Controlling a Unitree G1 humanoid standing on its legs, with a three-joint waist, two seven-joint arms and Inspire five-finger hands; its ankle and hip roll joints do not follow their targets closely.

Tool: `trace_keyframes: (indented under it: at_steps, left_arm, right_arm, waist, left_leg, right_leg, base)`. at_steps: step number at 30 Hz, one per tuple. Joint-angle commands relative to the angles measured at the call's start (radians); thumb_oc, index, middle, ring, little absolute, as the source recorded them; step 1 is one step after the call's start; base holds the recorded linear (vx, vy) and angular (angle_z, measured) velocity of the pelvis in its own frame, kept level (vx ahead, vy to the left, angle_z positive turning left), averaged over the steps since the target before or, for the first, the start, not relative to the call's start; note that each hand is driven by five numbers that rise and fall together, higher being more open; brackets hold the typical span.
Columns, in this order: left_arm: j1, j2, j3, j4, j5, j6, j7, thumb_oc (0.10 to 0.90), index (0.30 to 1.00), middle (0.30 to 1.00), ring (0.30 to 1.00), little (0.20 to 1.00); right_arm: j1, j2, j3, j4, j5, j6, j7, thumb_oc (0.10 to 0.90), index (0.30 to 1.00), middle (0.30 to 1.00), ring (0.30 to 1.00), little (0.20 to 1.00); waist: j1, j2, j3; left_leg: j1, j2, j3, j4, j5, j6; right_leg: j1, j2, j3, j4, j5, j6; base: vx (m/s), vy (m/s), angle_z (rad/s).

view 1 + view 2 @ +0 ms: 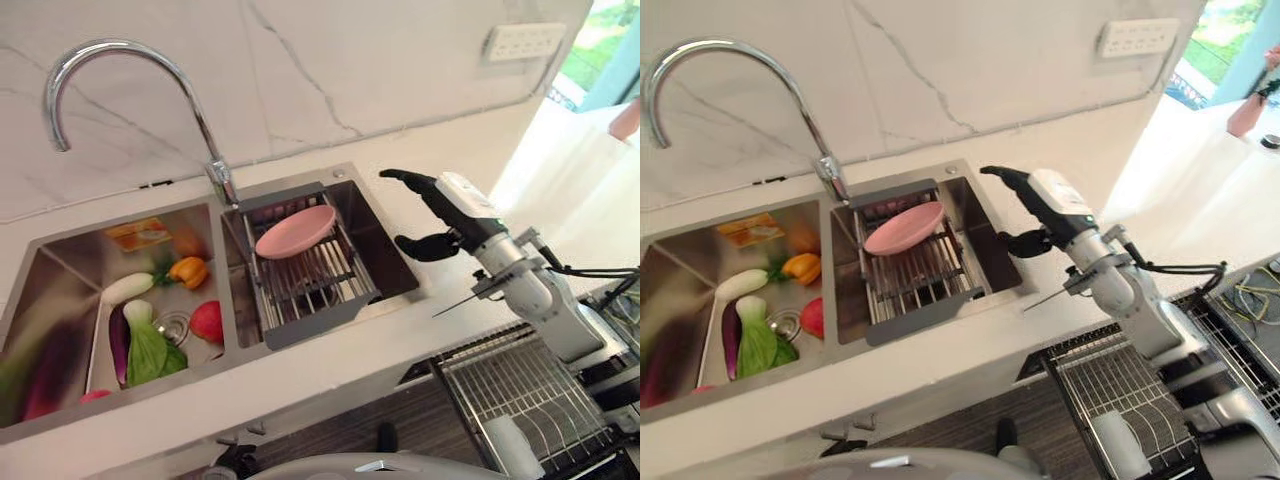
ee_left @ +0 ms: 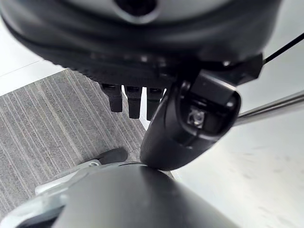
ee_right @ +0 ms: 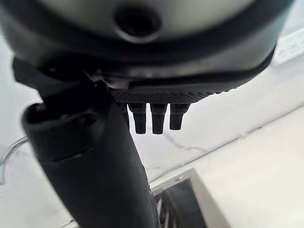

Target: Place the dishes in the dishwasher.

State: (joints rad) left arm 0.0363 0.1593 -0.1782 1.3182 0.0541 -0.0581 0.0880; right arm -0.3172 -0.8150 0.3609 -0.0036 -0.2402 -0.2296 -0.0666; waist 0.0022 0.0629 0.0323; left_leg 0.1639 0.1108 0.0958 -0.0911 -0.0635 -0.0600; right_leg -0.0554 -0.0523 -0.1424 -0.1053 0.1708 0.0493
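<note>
Left eye view — pink plate (image 1: 296,231) on sink rack (image 1: 312,283); right hand (image 1: 440,215) near, apart, fingers spread, empty.

sink (image 1: 60,262): left end cut by edge | dishwasher rack (image 1: 520,390): lower part cut off, contents unclear

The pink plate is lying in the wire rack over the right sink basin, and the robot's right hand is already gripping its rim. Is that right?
Not quite. The pink plate does lie in the wire rack over the right basin, but the right hand is not gripping it: the left eye view shows it open, above the counter beside the sink, apart from the plate.
</note>
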Motion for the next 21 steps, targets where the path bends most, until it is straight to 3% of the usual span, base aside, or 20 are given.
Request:
trace_keyframes:
  at_steps: [1,21]
  left_arm:
    - [-0.035,0.022,-0.035,0.078,0.033,-0.019,-0.019,0.8,0.9,0.9,0.9,0.9]
    - [-0.057,0.027,-0.05,0.095,0.04,-0.009,0.001,0.8,0.9,0.9,0.9,0.9]
  right_arm:
    - [-0.106,0.07,-0.012,0.0,-0.011,-0.054,-0.066,0.8,0.9,0.9,0.9,0.9]
    - [-0.253,0.146,0.222,0.194,-0.109,-0.02,-0.036,0.8,0.9,0.9,0.9,0.9]
  waist:
    - [0.0,-0.098,-0.023]
    - [0.027,-0.12,-0.033]
  left_leg:
    - [-0.035,-0.022,-0.068,0.004,-0.005,-0.01]
    - [-0.042,-0.031,-0.094,0.004,-0.009,-0.007]
  right_leg:
    - [0.145,-0.108,0.015,0.018,-0.188,0.087]
    - [0.156,-0.118,-0.009,0.018,-0.193,0.088]
  base:
    - [0.01,-0.013,0.13]
    - [0.0,-0.001,0.03]
